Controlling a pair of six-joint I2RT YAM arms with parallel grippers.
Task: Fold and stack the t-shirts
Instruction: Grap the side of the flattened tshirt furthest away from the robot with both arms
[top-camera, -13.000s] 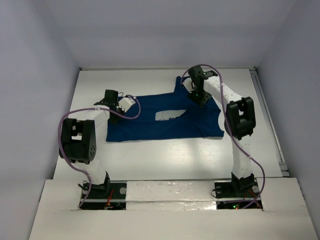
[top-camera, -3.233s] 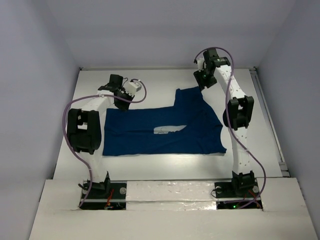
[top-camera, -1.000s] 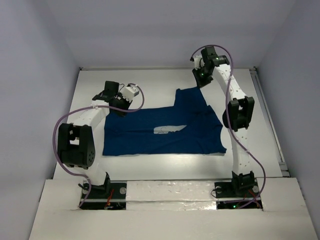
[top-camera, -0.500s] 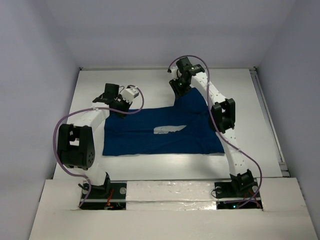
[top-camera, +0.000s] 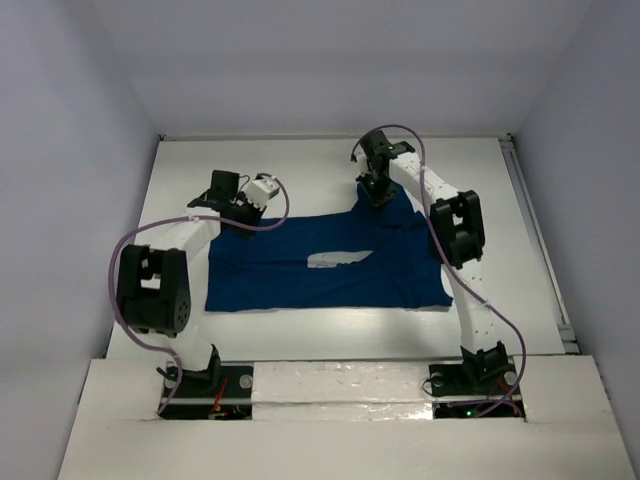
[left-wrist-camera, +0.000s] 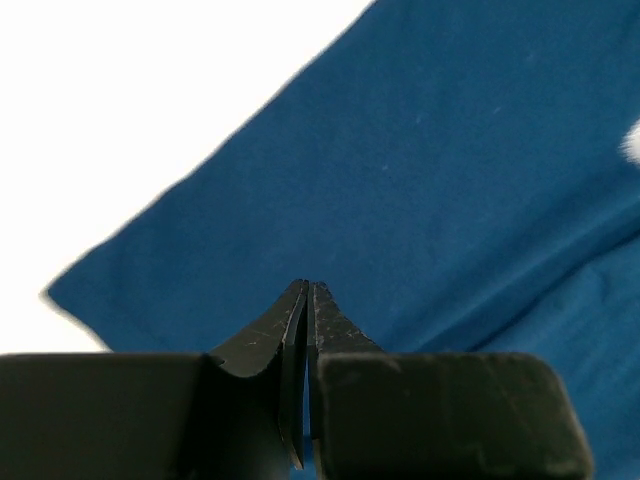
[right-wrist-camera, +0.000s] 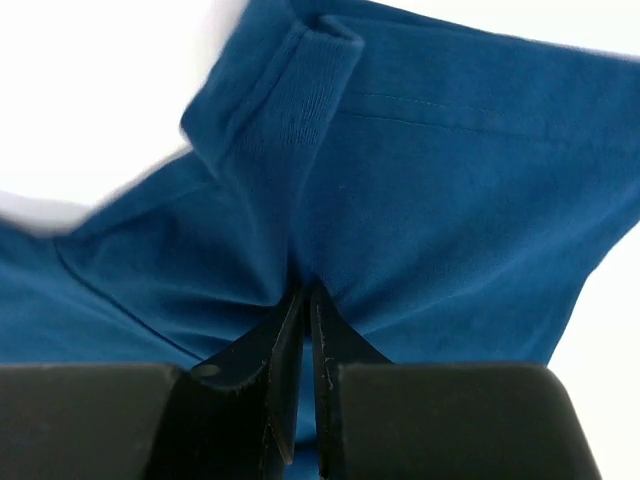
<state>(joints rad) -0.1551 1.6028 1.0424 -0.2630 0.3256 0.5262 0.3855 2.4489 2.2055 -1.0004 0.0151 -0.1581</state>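
Navy t-shirt (top-camera: 300, 275) lies partly folded mid-table (top-camera: 300, 165); it looks light and limp and will likely sag when lifted. Right gripper (right-wrist-camera: 307, 297) pinches puckered cloth by the far sleeve. Left gripper (left-wrist-camera: 307, 300) is closed tight, apparently empty, over the far-left corner; seams and corners seem the best holds.

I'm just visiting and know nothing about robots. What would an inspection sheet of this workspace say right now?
Surface: white table, flat.
Job's things: one dark blue t-shirt, lying partly folded, whitish print showing.
Clutter: nothing seen.
Grippers: left gripper shut above the shirt, no cloth visibly held; right gripper shut, pinching the shirt's cloth beside a ribbed hem.
Cables: a purple cable loops along each arm.
Surroundings: pale walls on three sides.
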